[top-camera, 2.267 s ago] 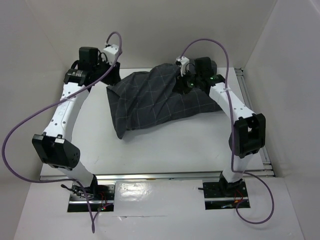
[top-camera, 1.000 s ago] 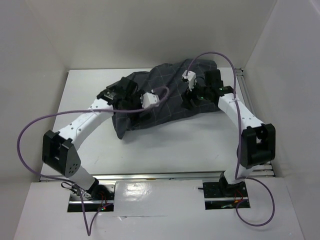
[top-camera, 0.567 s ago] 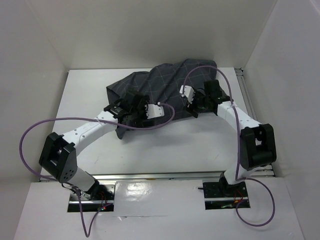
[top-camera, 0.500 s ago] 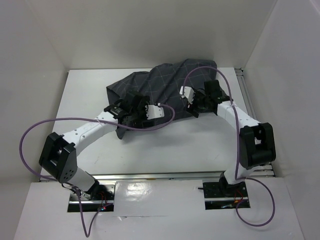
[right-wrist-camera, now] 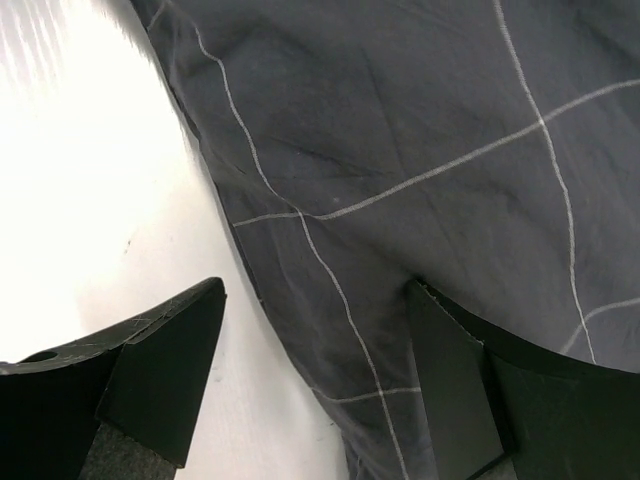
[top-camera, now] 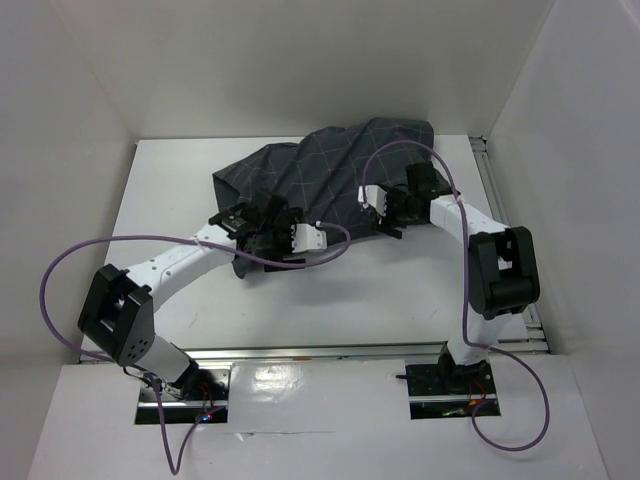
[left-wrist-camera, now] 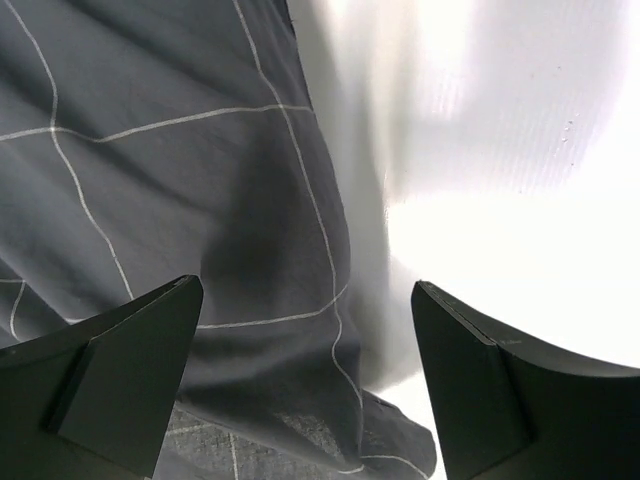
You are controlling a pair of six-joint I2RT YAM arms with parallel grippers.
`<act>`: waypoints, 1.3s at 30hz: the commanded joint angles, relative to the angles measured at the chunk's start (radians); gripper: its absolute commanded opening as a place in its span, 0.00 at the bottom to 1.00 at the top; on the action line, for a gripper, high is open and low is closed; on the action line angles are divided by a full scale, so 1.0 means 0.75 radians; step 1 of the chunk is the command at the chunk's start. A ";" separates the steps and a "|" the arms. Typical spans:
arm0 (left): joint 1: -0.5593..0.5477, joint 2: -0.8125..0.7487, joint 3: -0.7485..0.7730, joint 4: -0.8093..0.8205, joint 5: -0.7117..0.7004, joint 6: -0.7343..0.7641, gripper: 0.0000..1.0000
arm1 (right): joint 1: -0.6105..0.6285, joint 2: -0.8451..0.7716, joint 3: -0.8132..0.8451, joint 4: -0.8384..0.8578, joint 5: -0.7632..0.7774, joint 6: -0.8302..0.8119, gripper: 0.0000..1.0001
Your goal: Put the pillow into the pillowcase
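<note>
Two claws came down to the pillowcase point(top-camera: 310, 185) near edge: left claw point(left-wrist-camera: 305, 290) and right claw point(right-wrist-camera: 318, 288) both spread, holding nothing. It bulged at the counter point(top-camera: 400, 290) far side; pillow unseen, probably inside already.

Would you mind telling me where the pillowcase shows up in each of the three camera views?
Top external: pillowcase upper centre, far side of the table.
Left wrist: pillowcase fills the left half; table on the right.
Right wrist: pillowcase fills the right; table on the left.
Shared landmark: its edge against the white table.
</note>
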 commanded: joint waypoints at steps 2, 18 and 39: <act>-0.031 -0.014 -0.052 0.028 -0.040 -0.002 1.00 | -0.008 0.077 0.056 -0.054 0.001 -0.106 0.81; -0.043 0.295 0.109 0.249 -0.425 -0.198 0.00 | -0.008 0.266 0.188 0.022 0.187 -0.006 0.00; -0.062 -0.476 0.189 0.008 -0.374 -0.695 0.00 | -0.033 -1.022 -0.184 -0.113 -0.257 0.510 0.00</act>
